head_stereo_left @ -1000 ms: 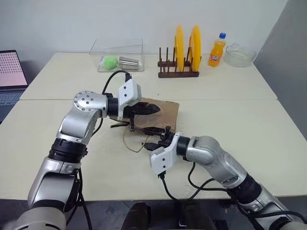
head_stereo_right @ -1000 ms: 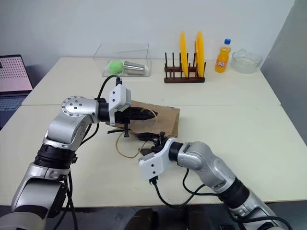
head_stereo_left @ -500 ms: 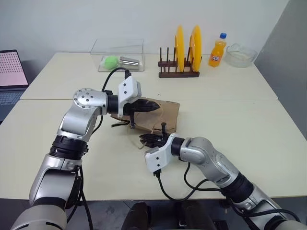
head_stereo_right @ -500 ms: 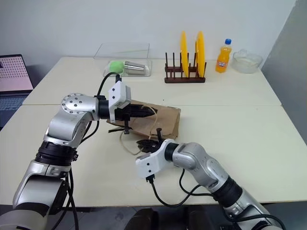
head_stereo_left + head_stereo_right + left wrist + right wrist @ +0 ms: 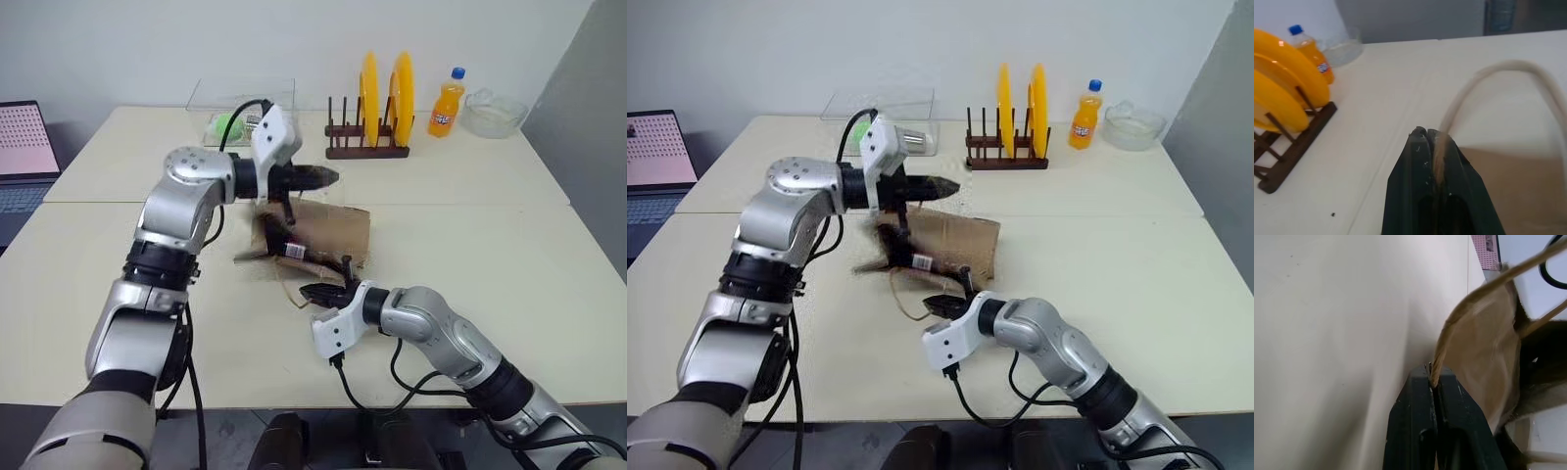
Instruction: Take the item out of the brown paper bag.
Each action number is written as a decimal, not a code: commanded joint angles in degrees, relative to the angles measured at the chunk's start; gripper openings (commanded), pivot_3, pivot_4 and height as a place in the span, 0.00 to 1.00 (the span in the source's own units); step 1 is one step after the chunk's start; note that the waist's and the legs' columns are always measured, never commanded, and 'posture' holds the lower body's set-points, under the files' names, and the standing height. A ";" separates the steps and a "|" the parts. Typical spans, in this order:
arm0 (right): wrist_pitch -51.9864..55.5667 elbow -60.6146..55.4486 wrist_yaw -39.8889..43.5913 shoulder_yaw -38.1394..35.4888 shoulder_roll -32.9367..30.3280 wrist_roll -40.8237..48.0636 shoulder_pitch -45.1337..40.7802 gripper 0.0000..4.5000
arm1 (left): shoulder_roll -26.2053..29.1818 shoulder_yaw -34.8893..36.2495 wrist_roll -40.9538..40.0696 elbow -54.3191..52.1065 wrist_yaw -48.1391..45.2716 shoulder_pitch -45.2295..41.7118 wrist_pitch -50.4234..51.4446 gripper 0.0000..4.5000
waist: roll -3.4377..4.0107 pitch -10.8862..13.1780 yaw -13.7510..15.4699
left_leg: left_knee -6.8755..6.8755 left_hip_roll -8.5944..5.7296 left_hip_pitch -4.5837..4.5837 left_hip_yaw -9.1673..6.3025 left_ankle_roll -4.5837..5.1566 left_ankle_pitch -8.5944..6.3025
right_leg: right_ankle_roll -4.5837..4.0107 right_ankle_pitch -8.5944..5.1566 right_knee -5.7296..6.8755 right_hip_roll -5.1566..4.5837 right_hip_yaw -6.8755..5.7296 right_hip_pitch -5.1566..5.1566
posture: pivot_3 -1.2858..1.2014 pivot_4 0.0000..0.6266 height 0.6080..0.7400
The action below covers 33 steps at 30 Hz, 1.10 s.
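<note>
The left gripper [image 5: 328, 177] is clamped on 1 cord handle [image 5: 1498, 73] of the brown paper bag [image 5: 333, 230], holding the bag's mouth raised. The right gripper [image 5: 312, 291] is clenched on the other handle [image 5: 1449, 333] — low, near the table [image 5: 470, 255]. The item [image 5: 289, 250] lies in the opened mouth between the 2 grippers, red label showing, long axis roughly along the bag. The right gripper is judged nearer — the item sits just above and beyond its jaws.
</note>
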 commanded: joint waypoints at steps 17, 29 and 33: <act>5.18 -9.03 4.66 -5.73 0.25 6.75 3.35 0.15 | 3.84 5.59 -6.59 -2.54 -11.76 -3.57 4.97 0.00 | -0.02 0.01 -0.45 | 0.00 0.01 -0.03 0.00 -0.27 0.15 | 0.00 0.00 0.00 -0.01 0.02 -0.01 | 0.52 0.24 1.00; 35.19 -29.08 30.07 -21.91 -9.76 38.55 0.84 0.52 | 9.61 5.96 -13.62 -20.98 -14.37 5.34 17.96 0.00 | -0.02 0.02 -0.82 | 0.04 -0.02 -0.01 -0.09 -0.03 0.01 | 0.02 -0.01 -0.02 -0.06 -0.04 0.06 | 0.52 0.24 1.00; 43.41 -30.55 28.38 -26.02 -10.15 46.78 -2.51 0.52 | 9.85 6.09 -14.36 -21.71 -13.83 5.39 19.10 0.00 | -0.02 0.02 -1.15 | 0.02 0.00 -0.01 -0.10 -0.02 0.01 | 0.02 -0.01 0.01 -0.05 -0.06 0.03 | 0.52 0.24 1.00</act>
